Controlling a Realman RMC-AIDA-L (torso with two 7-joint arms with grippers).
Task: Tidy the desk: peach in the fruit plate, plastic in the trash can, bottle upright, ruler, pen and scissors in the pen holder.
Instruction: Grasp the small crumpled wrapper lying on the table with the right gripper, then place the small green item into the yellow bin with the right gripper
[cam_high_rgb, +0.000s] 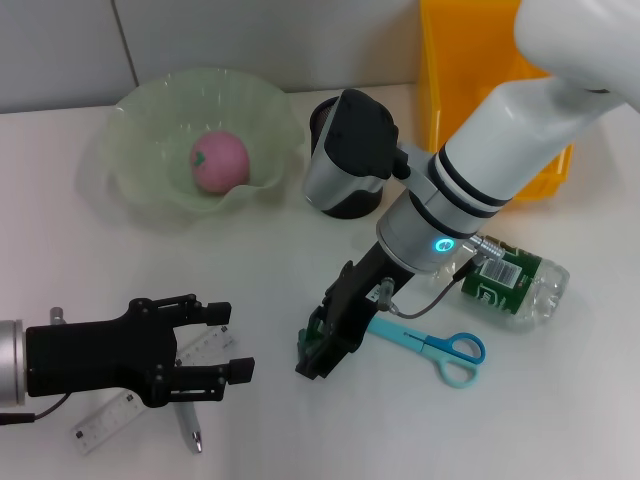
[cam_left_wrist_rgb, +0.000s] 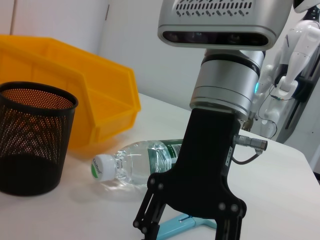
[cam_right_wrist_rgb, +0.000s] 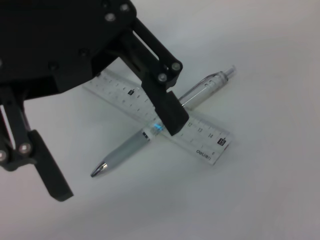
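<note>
The pink peach (cam_high_rgb: 220, 160) lies in the green fruit plate (cam_high_rgb: 150, 120). My left gripper (cam_high_rgb: 235, 340) (cam_right_wrist_rgb: 117, 157) hovers open over the clear ruler (cam_high_rgb: 105, 420) (cam_right_wrist_rgb: 200, 135) and the pen (cam_high_rgb: 190, 432) (cam_right_wrist_rgb: 125, 150), which cross each other. My right gripper (cam_high_rgb: 315, 360) (cam_left_wrist_rgb: 190, 227) is tipped down to the table, open, with a bit of green plastic (cam_high_rgb: 316, 335) between its fingers. Just to its right lie the blue scissors (cam_high_rgb: 440, 347) (cam_left_wrist_rgb: 182, 222). Behind them the bottle (cam_high_rgb: 520, 280) (cam_left_wrist_rgb: 135, 165) lies on its side.
The black mesh pen holder (cam_high_rgb: 325, 115) (cam_left_wrist_rgb: 30, 140) stands at the back, partly hidden by my right wrist. The yellow trash can (cam_high_rgb: 470, 80) (cam_left_wrist_rgb: 75, 85) is at the back right. A white wall runs along the table's far edge.
</note>
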